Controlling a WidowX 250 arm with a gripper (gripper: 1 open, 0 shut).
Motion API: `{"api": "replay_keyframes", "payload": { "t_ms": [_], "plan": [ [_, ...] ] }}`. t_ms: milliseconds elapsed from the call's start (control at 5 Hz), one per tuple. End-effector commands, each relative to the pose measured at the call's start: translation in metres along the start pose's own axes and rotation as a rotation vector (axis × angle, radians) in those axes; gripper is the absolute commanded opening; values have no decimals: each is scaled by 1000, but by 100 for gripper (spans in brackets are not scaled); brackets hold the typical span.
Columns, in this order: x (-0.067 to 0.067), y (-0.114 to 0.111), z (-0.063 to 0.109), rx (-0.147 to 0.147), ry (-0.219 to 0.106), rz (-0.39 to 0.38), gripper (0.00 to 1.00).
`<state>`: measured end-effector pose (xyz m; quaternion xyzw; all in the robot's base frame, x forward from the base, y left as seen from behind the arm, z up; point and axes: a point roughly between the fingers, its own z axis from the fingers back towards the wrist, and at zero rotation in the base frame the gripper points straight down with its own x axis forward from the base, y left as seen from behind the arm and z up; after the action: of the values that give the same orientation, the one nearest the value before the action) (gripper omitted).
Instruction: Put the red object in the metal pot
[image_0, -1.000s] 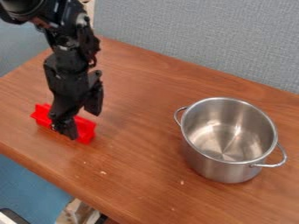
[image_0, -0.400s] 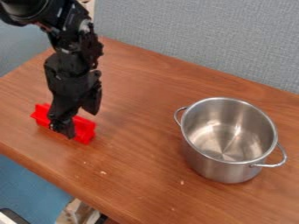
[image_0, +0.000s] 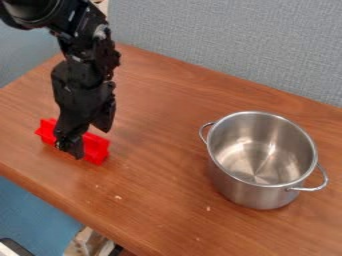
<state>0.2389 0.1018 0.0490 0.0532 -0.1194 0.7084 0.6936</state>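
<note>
Red object (image_0: 74, 141) lies half hidden under the gripper (image_0: 75, 146), whose jaws seemingly straddle it, spread wide. Only the arm has shifted slightly since earlier; the metal pot (image_0: 265, 158) stands well apart.

Black gripper (image_0: 75, 147) points down over the red object (image_0: 71, 143), fingers apparently straddling it — contact unclear; the metal pot (image_0: 263, 158) stands well to its right on the wooden table (image_0: 160, 90).
</note>
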Motion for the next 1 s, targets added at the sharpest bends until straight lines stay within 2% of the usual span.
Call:
{"api": "replay_keyframes", "payload": {
  "t_ms": [0, 200, 400, 800],
  "plan": [
    [1, -3, 5, 1, -13, -11, 100],
    [3, -6, 2, 29, -10, -2, 100],
    [4, -5, 3, 29, -11, -4, 0],
    [3, -5, 37, -3, -4, -72, 0]
  ]
}}
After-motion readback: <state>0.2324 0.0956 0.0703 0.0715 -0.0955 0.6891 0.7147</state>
